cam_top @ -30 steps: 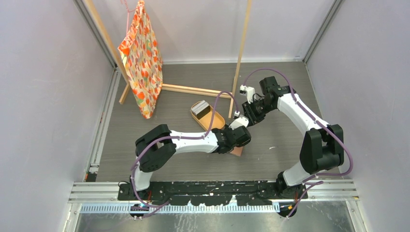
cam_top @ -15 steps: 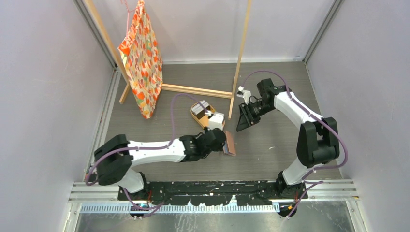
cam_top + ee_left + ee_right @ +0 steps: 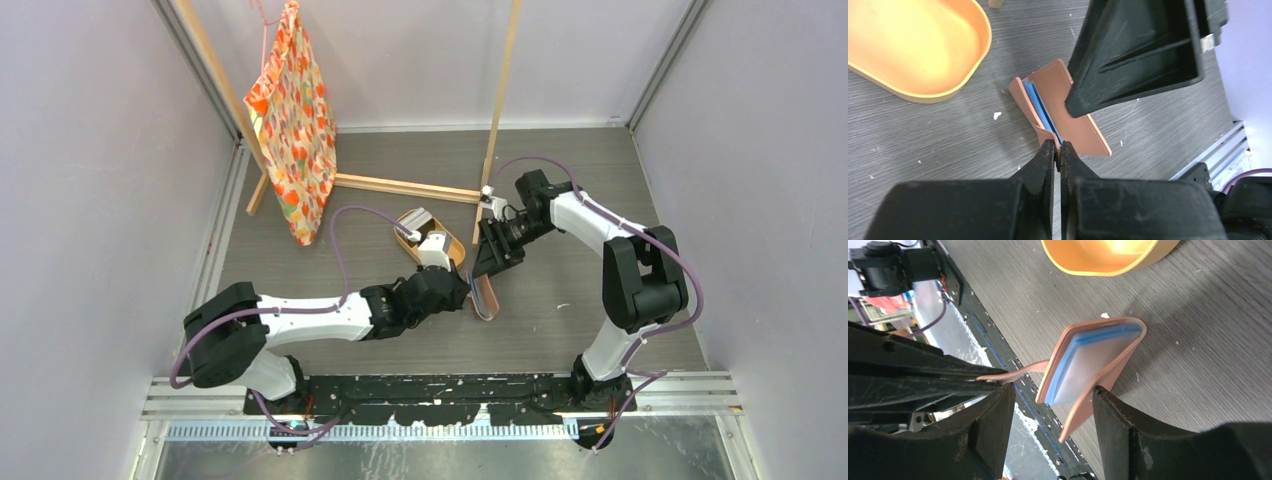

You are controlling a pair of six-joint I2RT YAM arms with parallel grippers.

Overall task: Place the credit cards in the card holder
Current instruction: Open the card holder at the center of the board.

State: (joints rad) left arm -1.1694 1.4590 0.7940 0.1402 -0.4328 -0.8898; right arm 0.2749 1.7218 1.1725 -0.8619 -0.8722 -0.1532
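A grey wood-grain table [image 3: 560,200] with two robot arms reaching to its middle. The card holder [image 3: 487,298], a salmon-brown leather wallet, is held on edge above the table, partly folded open in a V, just beside the near end of an oval tan tray [image 3: 977,65]. Tucked between its two flaps are its clear plastic card sleeves with blue edges; the credit cards [image 3: 1088,365] are still in the tray. The left gripper [image 3: 1058,150] comes in low from the left, its fingers pinched tight together on the wallet's little snap tab [image 3: 1018,371]. The right gripper [image 3: 1050,395] hangs over the wallet from the far side with its fingers spread apart, one on either side of the card sleeves, and one fingertip [image 3: 1100,395] against the outer flap. An orange patterned cloth bag [image 3: 295,120] hangs from a wooden frame [image 3: 497,110] at the back.
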